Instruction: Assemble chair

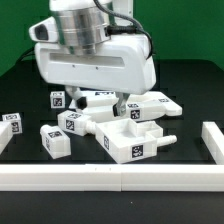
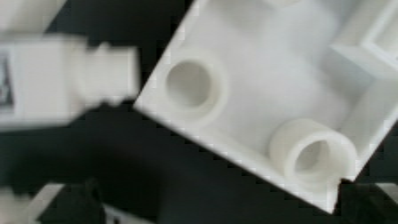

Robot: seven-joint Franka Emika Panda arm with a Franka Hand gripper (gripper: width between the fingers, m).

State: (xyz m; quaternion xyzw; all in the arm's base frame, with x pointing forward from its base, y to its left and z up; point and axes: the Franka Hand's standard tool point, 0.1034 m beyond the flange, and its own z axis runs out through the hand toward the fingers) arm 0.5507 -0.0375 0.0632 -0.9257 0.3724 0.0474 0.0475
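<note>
Many chair parts [image 1: 55,140] lie around the seat frame [image 1: 133,142], and my gripper [image 1: 113,100] hangs spread wide and empty just behind it, so I think I should drop slow and straight to pinch one part by its middle.

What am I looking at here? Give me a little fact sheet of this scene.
Machine: one white robot arm, its gripper low over the parts
Gripper state: spread wide, nothing seen held
Main part: boxy white seat frame with a square tag, lying near the front
Wrist close-up: blurred white piece with two round holes
Loose parts: small tagged blocks on the exterior view's left
Surface: black table
Border: plain white rail along the front
</note>
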